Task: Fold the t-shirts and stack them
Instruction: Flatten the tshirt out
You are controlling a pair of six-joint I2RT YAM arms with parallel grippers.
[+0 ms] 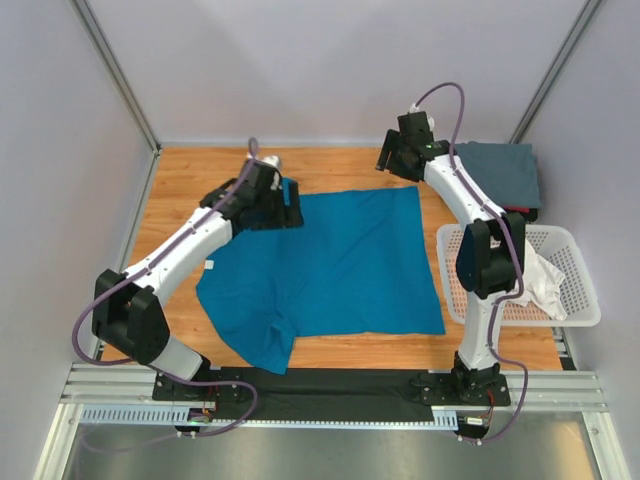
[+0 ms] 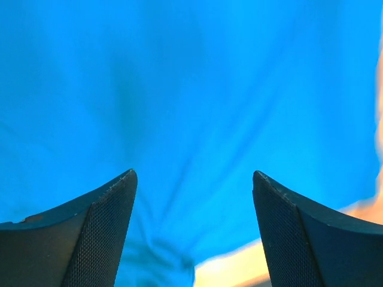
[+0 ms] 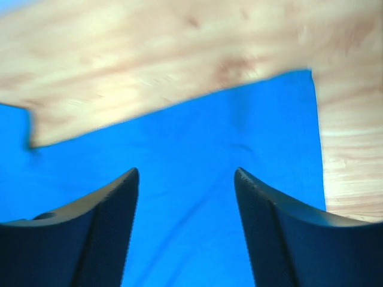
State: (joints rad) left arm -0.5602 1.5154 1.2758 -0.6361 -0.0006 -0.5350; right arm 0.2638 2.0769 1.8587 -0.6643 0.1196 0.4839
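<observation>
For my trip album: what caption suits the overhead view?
Left arm and right arm reach over a spread teal shirt; grey shirt at far right, white shirt in the basket.

Your count, kind by kind.
In the top view you see three t-shirts: one teal-blue shirt in the middle of the frame, one grey shirt at the upper right, and one white shirt at the right edge. There is one white lattice basket, also at the right. You have two arms, the left arm and the right arm, and two grippers, the left gripper and the right gripper, each with two fingers.
</observation>
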